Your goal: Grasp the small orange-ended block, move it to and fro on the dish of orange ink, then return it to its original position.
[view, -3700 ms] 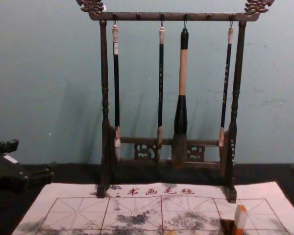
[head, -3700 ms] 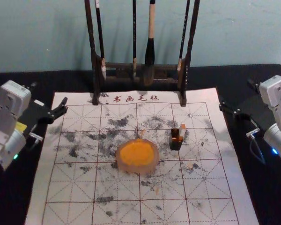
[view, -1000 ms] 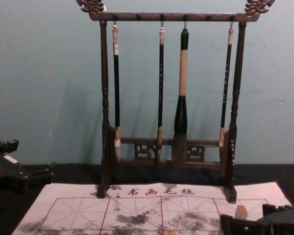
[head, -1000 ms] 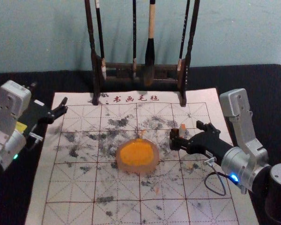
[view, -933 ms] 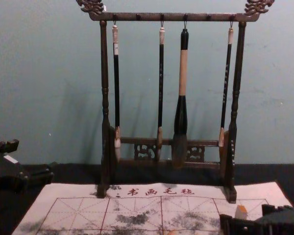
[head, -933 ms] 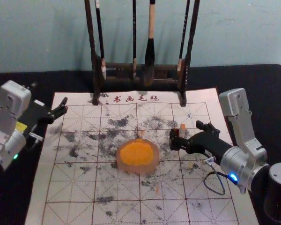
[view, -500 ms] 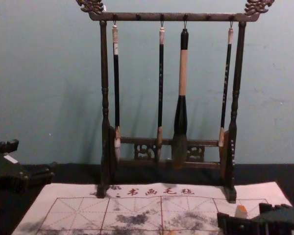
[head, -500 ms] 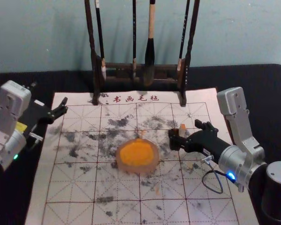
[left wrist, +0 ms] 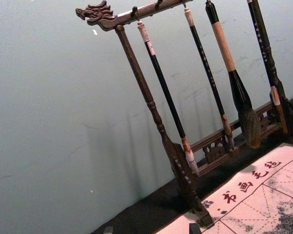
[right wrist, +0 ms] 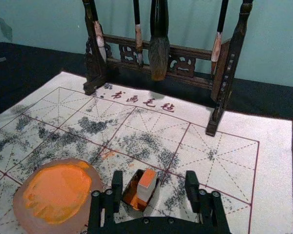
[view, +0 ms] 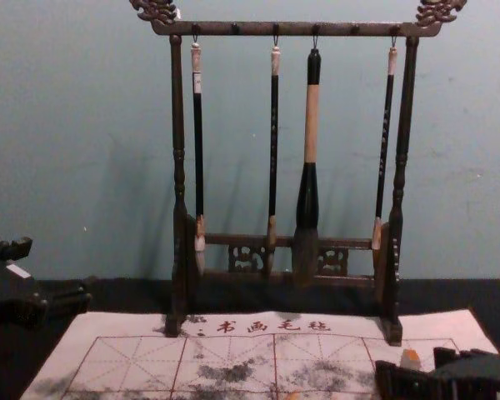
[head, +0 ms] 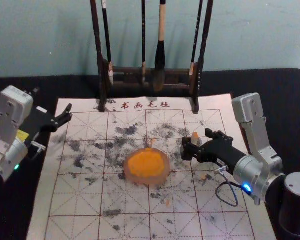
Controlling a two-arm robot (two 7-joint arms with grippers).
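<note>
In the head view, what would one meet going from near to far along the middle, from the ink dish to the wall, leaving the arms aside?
Ink dish, block, rack, wall.

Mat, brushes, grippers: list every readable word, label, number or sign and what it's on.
"书画毛毡": red, on the mat, rack side.
Shaft characters, second brush from left and rightmost brush: too small.
Tag, leftmost brush: too small.
White label, left gripper, by mat's left edge: too small.
White label, right gripper, over mat: too small.
</note>
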